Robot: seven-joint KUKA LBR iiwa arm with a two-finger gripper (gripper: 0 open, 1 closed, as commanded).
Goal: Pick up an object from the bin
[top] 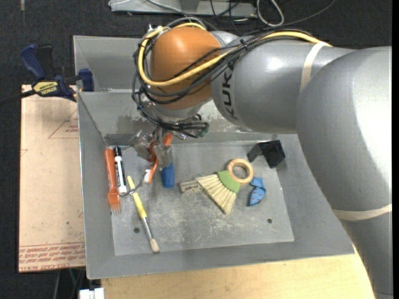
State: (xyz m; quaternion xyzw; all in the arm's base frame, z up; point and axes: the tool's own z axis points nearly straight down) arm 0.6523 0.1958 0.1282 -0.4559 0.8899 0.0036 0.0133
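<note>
Blue stubby cylinder (168, 177), left-centre of bin (206, 226) floor, sits just below tool (154, 152) (clenched or released: can't tell); prob. approach step, next needs tool straddling it, clear of yellow-handled brush (141, 209).

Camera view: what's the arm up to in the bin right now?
The arm's gripper is low over the view's left part of the grey metal bin, right by a small blue plastic block and an orange-handled tool. A straw hand brush, a beige tape ring and a black block lie apart to the view's right. Whether it holds anything, I cannot tell.
</note>
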